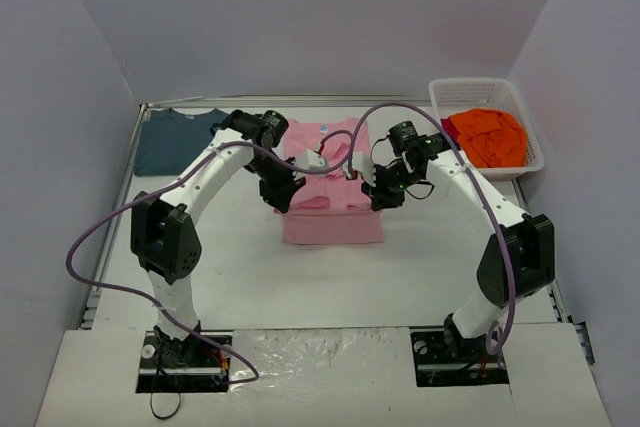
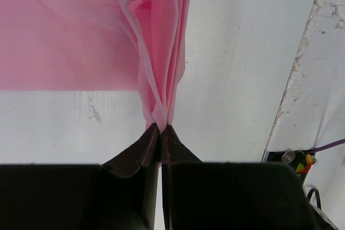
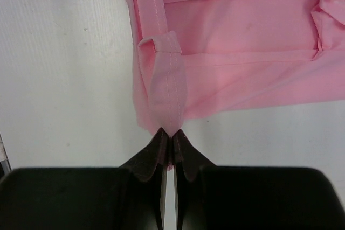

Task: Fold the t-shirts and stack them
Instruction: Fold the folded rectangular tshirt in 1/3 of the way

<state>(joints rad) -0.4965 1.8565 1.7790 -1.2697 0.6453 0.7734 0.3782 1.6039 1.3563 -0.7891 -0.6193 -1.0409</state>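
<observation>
The light pink t-shirt [image 1: 330, 209] lies partly folded in the middle of the table. My left gripper [image 1: 283, 193] is shut on a bunched fold at its left edge; the left wrist view shows the pink cloth [image 2: 161, 74] pinched between the fingertips. My right gripper [image 1: 383, 194] is shut on the right edge; the right wrist view shows a hemmed corner of the pink shirt [image 3: 167, 90] in the jaws. The dark teal-blue t-shirt [image 1: 175, 137] lies flat at the back left. The orange t-shirt [image 1: 490, 135] sits crumpled in the basket.
A white mesh basket [image 1: 525, 112] stands at the back right corner. White walls close in the table on the left, back and right. The arm bases [image 1: 185, 352] sit at the near edge, with purple cables looping over both arms.
</observation>
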